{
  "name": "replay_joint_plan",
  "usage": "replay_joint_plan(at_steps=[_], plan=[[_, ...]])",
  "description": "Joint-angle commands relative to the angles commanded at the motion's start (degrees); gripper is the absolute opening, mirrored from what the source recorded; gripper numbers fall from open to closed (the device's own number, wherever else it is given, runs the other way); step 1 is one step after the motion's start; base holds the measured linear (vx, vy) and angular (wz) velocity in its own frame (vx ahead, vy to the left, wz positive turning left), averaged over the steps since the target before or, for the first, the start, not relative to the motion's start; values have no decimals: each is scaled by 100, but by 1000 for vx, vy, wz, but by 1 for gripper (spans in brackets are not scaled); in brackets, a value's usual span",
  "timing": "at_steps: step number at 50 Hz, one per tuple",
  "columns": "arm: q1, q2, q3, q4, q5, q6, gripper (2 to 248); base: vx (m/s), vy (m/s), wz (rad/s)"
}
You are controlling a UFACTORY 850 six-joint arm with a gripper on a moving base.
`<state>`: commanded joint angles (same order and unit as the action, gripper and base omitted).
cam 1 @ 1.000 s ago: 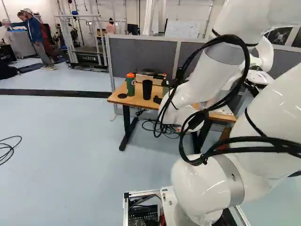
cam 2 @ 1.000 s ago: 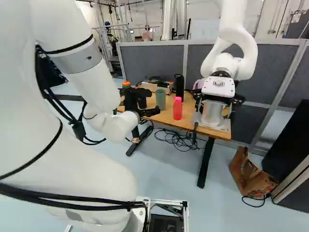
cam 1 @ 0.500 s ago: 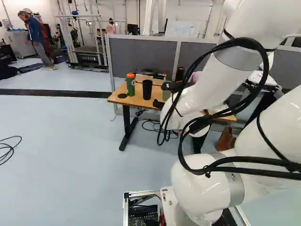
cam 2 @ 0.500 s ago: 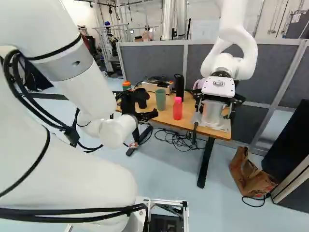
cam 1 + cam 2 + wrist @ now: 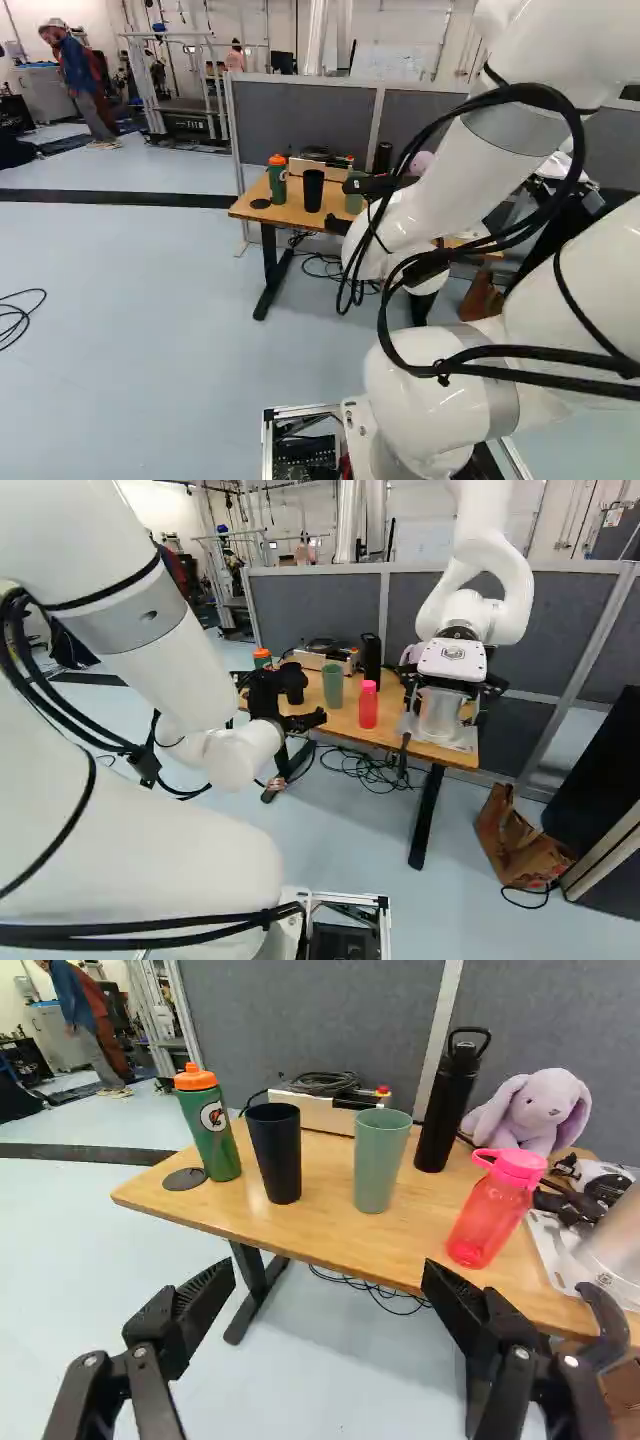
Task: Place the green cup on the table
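My gripper (image 5: 290,718) is in front of the table's near edge in the right base view. In the wrist view the gripper (image 5: 328,1282) stands open, its two fingers wide apart with only floor and table edge showing between them. Upright on the wooden table (image 5: 330,1250) is the pale green cup (image 5: 382,1160), ahead of the fingers and apart from them. The same green cup (image 5: 332,685) shows beyond the gripper in the right base view, and partly behind the arm in the left base view.
Beside the green cup stand a black cup (image 5: 275,1150) and a pink bottle (image 5: 492,1210). A green bottle (image 5: 210,1125), black bottle (image 5: 447,1105), cable-topped box (image 5: 325,1110) and plush rabbit (image 5: 540,1110) share the table. Another robot (image 5: 455,660) is mounted on it.
The arm has shifted against its lowest joint, its upper links moving right in the left base view and left in the right one. The green cup shows more in the left base view. The base stays put.
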<state>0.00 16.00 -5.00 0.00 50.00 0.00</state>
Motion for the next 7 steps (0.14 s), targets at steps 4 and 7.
replay_joint_plan(at_steps=[4, 7], plan=[[0, 0, 0, 0, 0, 0, 247, 0, 0, 0], [0, 0, 0, 0, 0, 0, 247, 0, 0, 0]])
